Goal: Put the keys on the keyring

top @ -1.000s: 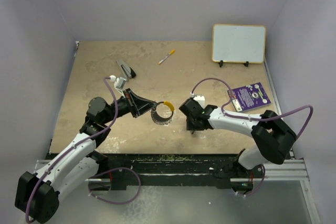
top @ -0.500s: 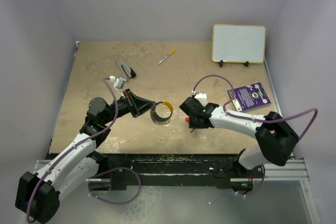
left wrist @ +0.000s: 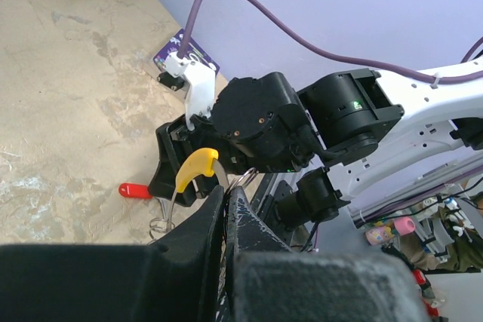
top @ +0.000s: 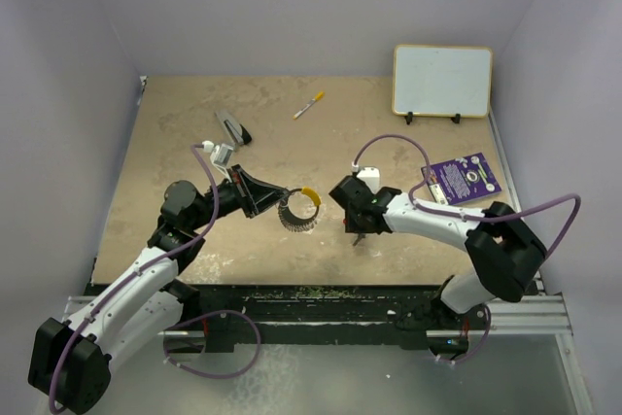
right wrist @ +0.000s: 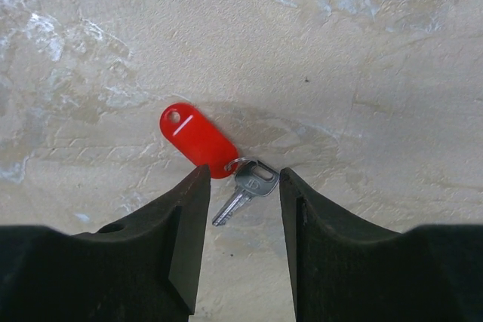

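None of the keys are on the ring yet. My left fingers (left wrist: 200, 228) are pinched together on the keyring (top: 299, 209), its yellow arc turned toward my other arm. The keys (right wrist: 245, 182) lie flat on the counter (right wrist: 355, 65) with their red tag (right wrist: 198, 141). My right fingers (right wrist: 181, 224) stand apart on either side of them, not gripping. Grasping, lifting and threading remain. From above, my right wrist hides the keys, and I cannot make out the ring's opening.

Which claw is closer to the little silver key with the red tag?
Right. The right gripper straddles the small silver key with red plastic tag, jaws open; the left gripper is further left, clamping the large wire ring.
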You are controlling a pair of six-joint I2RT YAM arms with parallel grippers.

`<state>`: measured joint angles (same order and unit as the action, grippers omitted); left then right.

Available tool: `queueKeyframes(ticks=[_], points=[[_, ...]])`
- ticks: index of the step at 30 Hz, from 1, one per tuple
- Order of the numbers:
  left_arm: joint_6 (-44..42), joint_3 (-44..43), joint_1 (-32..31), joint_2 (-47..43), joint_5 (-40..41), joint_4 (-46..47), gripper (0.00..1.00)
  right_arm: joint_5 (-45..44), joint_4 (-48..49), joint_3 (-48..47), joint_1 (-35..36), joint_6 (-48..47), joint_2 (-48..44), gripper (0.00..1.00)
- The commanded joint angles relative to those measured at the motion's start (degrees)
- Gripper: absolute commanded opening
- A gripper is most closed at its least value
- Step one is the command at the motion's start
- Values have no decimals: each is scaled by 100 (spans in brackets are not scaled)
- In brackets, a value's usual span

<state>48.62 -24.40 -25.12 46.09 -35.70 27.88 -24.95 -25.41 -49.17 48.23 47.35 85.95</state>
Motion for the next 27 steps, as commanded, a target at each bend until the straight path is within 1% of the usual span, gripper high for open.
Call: queueKeyframes(ticks=[1,7,12,16,21,24,26,27], points=[[-98,-1,42,-118,20,275,4,-119,197,-72,-97,-157,52,47],[-118,31,43,-104,37,276,4,24,458,23,-158,-256,179,46],[-108,30,43,-108,48,282,4,247,601,39,-165,-266,399,43],[-111,44,51,-109,50,281,4,359,578,56,-164,-206,460,39],[-107,89,51,-94,71,324,4,323,444,69,-165,-127,369,20],[-113,97,47,-87,81,328,4,319,407,4,-164,-130,297,8],[-120,96,47,-84,81,328,4,186,353,-83,-164,-161,241,5],[-116,93,50,-82,85,332,4,96,344,-125,-162,-224,201,8]])
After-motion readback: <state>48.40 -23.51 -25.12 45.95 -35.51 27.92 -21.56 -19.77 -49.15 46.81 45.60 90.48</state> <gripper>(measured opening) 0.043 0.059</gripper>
